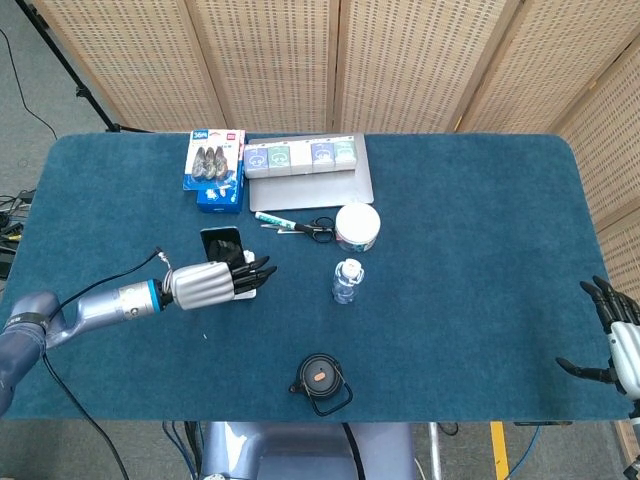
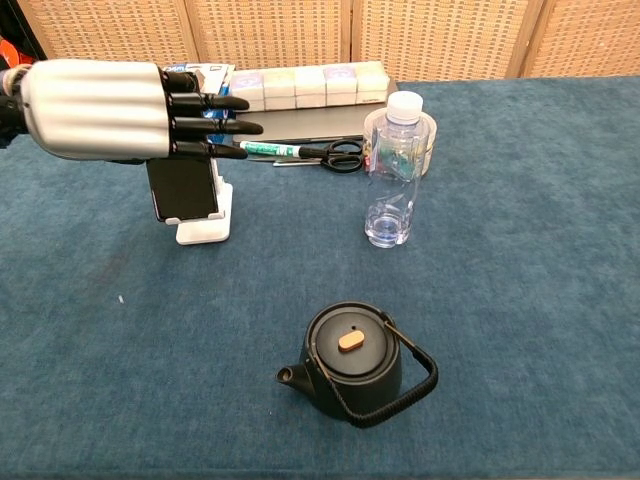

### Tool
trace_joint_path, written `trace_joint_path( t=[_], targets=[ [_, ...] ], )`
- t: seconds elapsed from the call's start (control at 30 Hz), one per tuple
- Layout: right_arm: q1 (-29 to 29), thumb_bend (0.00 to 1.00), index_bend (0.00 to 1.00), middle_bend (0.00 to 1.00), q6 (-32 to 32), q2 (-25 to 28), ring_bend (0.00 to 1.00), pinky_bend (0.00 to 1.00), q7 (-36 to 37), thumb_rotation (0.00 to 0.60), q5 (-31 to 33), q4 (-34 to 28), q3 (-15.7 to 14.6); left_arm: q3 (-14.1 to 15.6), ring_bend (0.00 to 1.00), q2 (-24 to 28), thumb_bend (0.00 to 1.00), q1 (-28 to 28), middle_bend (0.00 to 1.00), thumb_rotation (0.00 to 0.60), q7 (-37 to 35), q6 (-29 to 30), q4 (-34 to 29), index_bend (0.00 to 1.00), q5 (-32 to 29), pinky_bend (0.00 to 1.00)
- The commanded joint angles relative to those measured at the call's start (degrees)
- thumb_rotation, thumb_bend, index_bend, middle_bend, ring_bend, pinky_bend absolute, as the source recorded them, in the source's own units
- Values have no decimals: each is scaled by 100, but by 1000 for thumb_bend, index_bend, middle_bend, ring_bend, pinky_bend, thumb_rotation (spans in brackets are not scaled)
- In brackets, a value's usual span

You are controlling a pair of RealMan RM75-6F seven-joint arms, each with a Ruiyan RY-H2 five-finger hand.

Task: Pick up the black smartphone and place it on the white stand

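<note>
Black smartphone (image 2: pixel 184 188), white stand (image 2: pixel 205 227), black teapot (image 2: pixel 352 362), deep blue tablecloth (image 2: pixel 520 260), silver-and-black left hand (image 2: pixel 130 110).

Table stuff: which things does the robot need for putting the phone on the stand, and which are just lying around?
Needed for the job:
black phone
white stand
left hand

Just lying around:
teapot
water bottle
scissors
marker pen
white jar
row of small boxes
blue packet
</note>
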Motion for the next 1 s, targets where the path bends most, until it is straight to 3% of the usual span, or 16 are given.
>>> trace_joint_path(
  t=[0.03,0.23,0.33,0.4,0.57,0.63,0.73,0.8,1.0],
  targets=[
    [-1,0,0,0,6,6,0,0,6,600,-8,-6,0,-59,0,273,136,125,0,600,-167,438,-383,110,-15,416],
    [-12,0,0,0,25,13,0,0,-2,600,-61,-34,-23,-216,0,740,119,532,0,600,-277,1041,-1016,109,-246,412],
    [-46,0,0,0,88,27,0,0,13,600,-117,-25,-42,-626,0,835,76,1351,0,600,-694,1429,-1994,106,-1272,390],
    [-60,0,0,0,111,25,0,0,34,600,-145,3,-53,-827,0,894,57,1800,0,600,-742,1468,-2693,176,-1907,356],
    [-89,0,0,0,150,40,0,0,85,600,-209,49,-83,-947,0,1293,39,2543,0,600,-775,1147,-4283,225,-3111,237],
    [-110,0,0,0,196,39,0,0,98,600,-247,79,-93,-970,0,1461,37,2812,0,600,-821,1165,-4749,204,-3423,195],
    [-133,0,0,0,262,7,0,0,50,600,-263,139,-92,-835,0,1797,26,3469,0,600,-1056,1023,-5666,60,-4312,77],
    [-136,0,0,0,268,-10,0,0,11,600,-250,139,-91,-829,0,1933,20,3595,0,600,-878,955,-5929,0,-4516,15],
    [-151,0,0,0,334,-20,0,0,-79,600,-224,84,-63,-856,0,1998,0,3829,0,600,-931,780,-6127,0,-4579,0]
  ],
)
